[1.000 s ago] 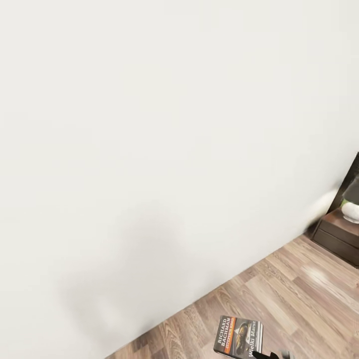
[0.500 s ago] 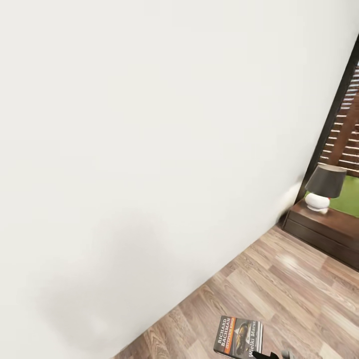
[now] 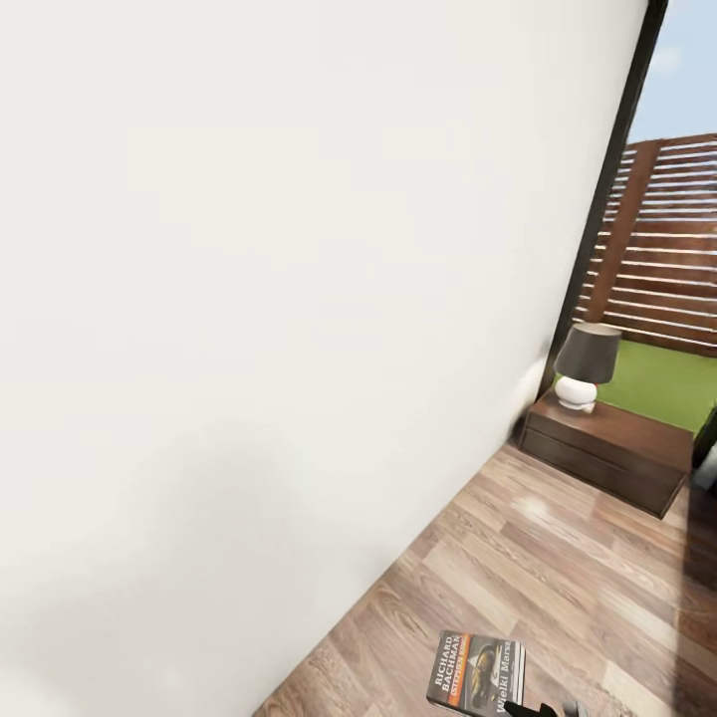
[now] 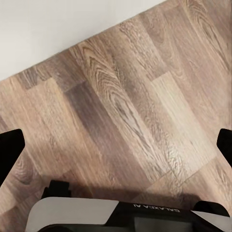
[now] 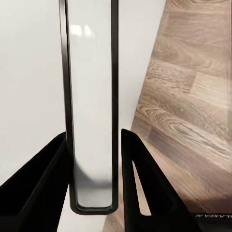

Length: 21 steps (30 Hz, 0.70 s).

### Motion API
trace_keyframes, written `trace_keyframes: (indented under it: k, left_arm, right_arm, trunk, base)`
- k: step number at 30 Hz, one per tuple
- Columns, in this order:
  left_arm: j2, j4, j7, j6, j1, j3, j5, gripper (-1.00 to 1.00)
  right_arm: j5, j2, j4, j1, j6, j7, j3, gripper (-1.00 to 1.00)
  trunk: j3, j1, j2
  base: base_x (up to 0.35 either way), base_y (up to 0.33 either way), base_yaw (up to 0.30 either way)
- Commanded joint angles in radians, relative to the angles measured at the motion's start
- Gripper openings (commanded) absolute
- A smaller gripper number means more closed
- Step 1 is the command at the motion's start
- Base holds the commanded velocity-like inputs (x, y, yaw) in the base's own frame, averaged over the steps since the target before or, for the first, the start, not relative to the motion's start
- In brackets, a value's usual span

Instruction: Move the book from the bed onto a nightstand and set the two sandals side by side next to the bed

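The scene is bright and evenly lit, with daylight coming in through the window (image 3: 662, 239) at the far right of the head view. The white wall (image 3: 279, 299) is nearly washed out, carrying a soft grey shadow low down. Pale glare patches lie on the plank floor (image 3: 558, 558), and the nightstand (image 3: 607, 448) top shines. The renders are sharp and noise-free; in the right wrist view, the near book (image 5: 92, 106) edge looks slightly soft.

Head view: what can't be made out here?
- right gripper: cut by the bottom edge.
- book: lower part cut by the same edge.
- nightstand: drawer detail too small.
- dark shape at the right edge: cut off, unidentifiable.
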<state>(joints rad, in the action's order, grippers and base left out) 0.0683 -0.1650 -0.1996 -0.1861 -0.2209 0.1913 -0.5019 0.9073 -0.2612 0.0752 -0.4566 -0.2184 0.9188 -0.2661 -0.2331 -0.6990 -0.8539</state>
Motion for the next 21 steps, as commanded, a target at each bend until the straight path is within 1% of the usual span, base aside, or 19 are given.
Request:
trace_keyframes:
  k: [1, 15, 21]
  left_arm:
    - [0.001, 0.001, -0.003, -0.004, -0.001, 0.008, -0.01, 1.0]
    - [0.001, 0.001, -0.003, -0.003, -0.001, 0.008, -0.01, 1.0]
    - [0.001, 0.001, -0.003, -0.003, -0.001, 0.008, -0.01, 1.0]
  right_arm:
    - [0.012, 0.0, 0.003, -0.002, -0.009, 0.005, -0.003, -1.0]
    - [0.012, 0.0, 0.003, -0.002, -0.009, 0.005, -0.003, -1.0]
    - [0.012, 0.0, 0.003, -0.002, -0.009, 0.005, -0.003, -1.0]
  trunk:
    - [-0.001, 0.0, -0.001]
    - [0.008, 0.0, -0.001]
    - [0.011, 0.0, -0.001]
  base:
    - [0.015, 0.005, -0.3]
    - [0.004, 0.001, -0.3]
    - [0.179, 0.117, -0.3]
